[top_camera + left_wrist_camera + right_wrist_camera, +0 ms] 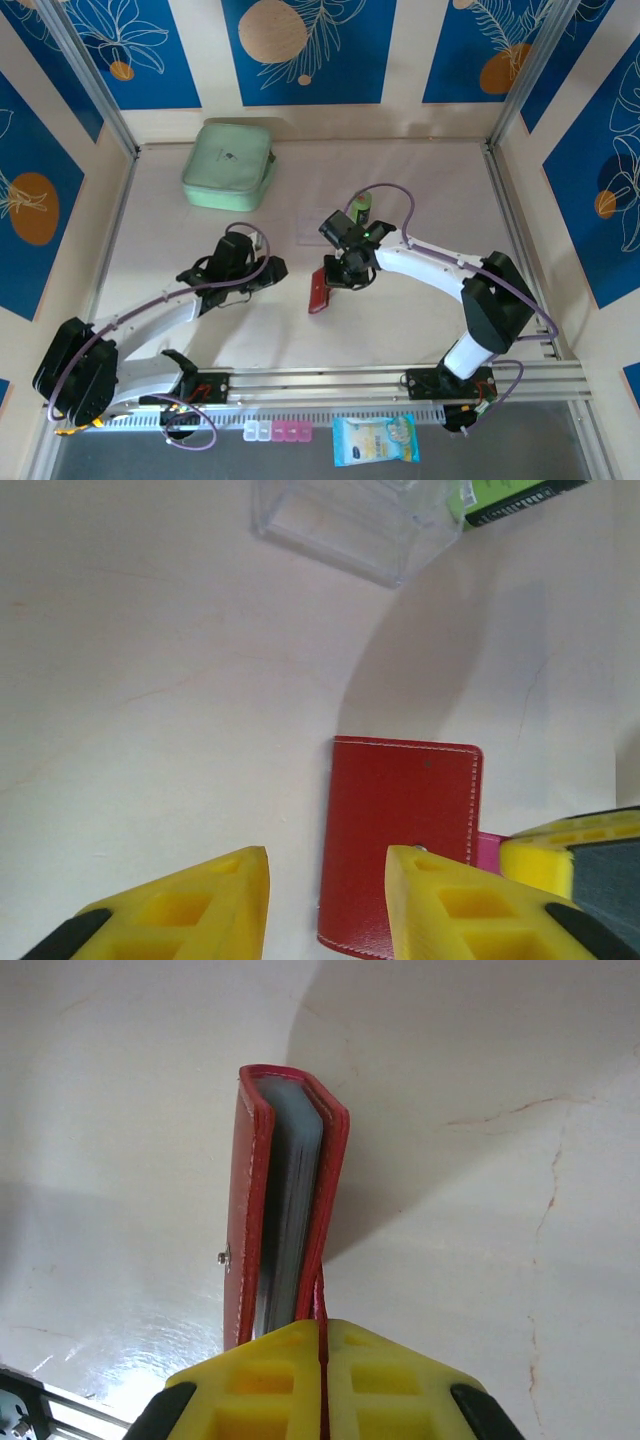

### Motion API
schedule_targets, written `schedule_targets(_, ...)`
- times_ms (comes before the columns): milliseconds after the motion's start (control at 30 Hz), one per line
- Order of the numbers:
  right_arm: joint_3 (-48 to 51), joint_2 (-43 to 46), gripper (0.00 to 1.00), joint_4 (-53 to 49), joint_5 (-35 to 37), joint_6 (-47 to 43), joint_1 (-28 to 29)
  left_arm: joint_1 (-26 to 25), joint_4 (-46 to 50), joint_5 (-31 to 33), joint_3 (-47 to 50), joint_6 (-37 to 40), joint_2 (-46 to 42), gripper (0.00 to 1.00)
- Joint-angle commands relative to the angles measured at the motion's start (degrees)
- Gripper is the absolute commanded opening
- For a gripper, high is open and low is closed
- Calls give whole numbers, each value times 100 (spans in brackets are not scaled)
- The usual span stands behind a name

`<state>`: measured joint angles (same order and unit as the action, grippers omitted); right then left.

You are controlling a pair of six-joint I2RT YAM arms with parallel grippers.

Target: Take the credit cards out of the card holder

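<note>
The dark red card holder (320,290) stands on edge on the table between my two grippers. My right gripper (322,1335) is shut on its thin red snap tab, right at the holder's edge. Grey clear sleeves (295,1210) show between the two covers, which stand slightly apart. The credit cards are hidden inside. My left gripper (325,890) is open just left of the holder's red cover (400,820), with nothing between its fingers. The right gripper's yellow finger (560,850) shows at the tab (487,850).
A clear plastic box (320,228) (350,525) and a green bottle (362,205) (500,495) sit just beyond the holder. A mint-green zip case (228,165) lies at the back left. A small pill box (280,432) and a blue packet (375,440) lie in front of the arm bases.
</note>
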<state>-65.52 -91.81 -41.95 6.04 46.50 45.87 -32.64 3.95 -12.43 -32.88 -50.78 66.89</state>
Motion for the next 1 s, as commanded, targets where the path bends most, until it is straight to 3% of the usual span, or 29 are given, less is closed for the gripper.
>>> schedule_targets(0, -272, 38, 7, -190, 58, 117, 112, 175, 150, -286, 158, 132, -103, 36)
schedule_targets(500, -866, -341, 7, -226, 98, -187, 340, 329, -69, -767, 201, 285, 172, 36)
schedule_targets(967, 162, 38, 7, -623, 753, -134, -36, 206, -849, -1258, 321, 83, 1144, 21)
